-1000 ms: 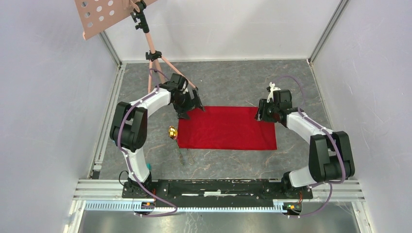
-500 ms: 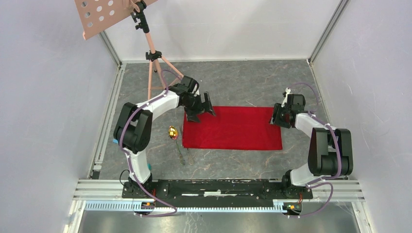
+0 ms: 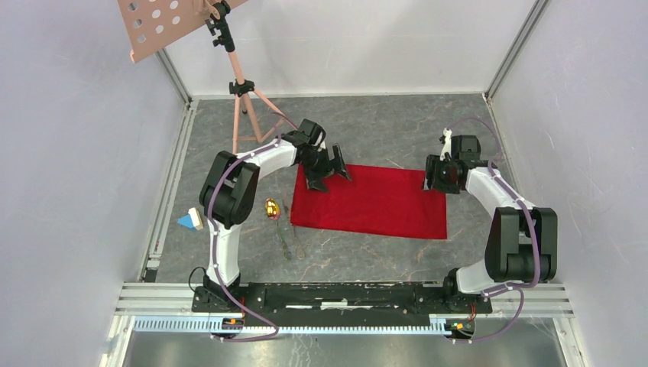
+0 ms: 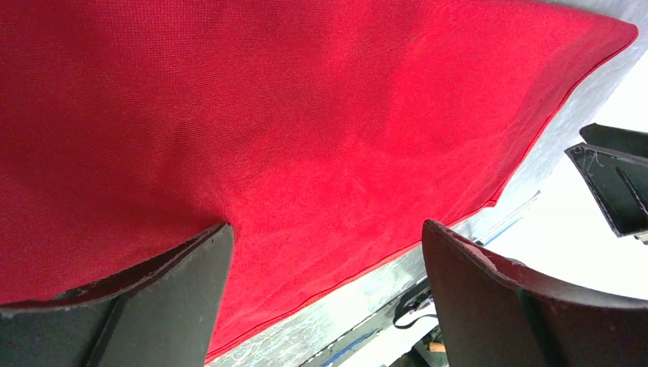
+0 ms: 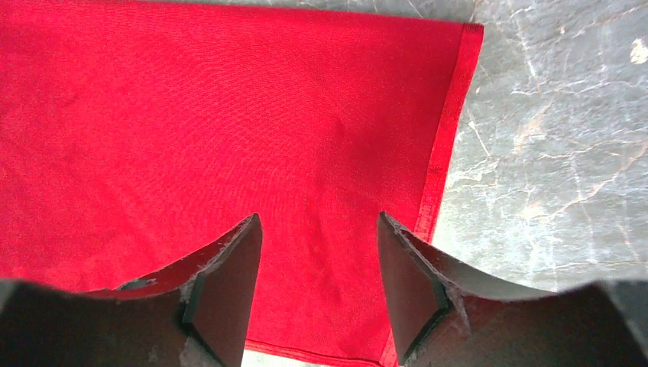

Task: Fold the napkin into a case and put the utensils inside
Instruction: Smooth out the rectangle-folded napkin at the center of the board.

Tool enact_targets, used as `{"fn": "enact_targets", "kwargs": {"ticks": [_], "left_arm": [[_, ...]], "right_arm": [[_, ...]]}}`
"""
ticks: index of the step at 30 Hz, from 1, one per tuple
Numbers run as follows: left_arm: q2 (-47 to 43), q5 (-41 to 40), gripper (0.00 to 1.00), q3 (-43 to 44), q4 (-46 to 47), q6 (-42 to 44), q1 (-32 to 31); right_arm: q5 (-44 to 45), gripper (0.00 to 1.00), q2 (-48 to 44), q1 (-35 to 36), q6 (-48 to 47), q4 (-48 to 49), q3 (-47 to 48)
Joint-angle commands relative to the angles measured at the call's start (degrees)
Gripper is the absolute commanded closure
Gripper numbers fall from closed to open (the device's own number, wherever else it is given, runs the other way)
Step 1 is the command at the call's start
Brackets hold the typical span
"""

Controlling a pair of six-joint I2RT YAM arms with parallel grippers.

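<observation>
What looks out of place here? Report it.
The napkin lies flat but slightly askew, its right end nearer the arms. A small blue-and-white block left of the utensils looks stray.

Bright even light, soft shadows, left-wrist corner overexposed

The left arm (image 3: 264,157) and right arm (image 3: 489,193) are a matched pair: smooth white shells for the links, with bulky black housings at the joints, the elbow blocks being the largest. A thin purple cable (image 3: 471,120) runs along each arm, standing off the shell in loose loops. Both bases (image 3: 215,294) are black and bolted to a long black plate (image 3: 344,294) at six o'clock in the overhead view, with small orange spots (image 3: 459,326) below it at about five and seven o'clock. The left gripper (image 4: 325,228) has broad matte-black fingers (image 4: 153,306) that taper to blunt tips. The right gripper (image 5: 317,222) has similar fingers (image 5: 221,290), angular, with pale, chipped edges.
</observation>
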Motion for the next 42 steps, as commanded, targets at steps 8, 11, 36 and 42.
{"fn": "enact_targets", "kwargs": {"ticks": [8,11,36,42], "left_arm": [[4.64,1.97,0.0,8.76,-2.63,-0.14,-0.71],[3.73,2.47,0.0,10.36,-3.74,0.44,-0.79],[-14.32,-0.34,0.0,5.63,-6.22,9.8,-1.44],[-15.01,0.41,0.0,5.68,-6.0,9.79,-1.79]], "right_arm": [[-3.11,0.38,0.2,0.35,-2.26,-4.58,3.27],[-4.9,0.4,1.99,0.31,-1.5,-2.37,1.91],[4.43,0.45,9.24,-4.83,-8.45,-19.11,10.89],[4.47,0.45,10.57,-5.1,-9.02,-18.59,10.14]]}}
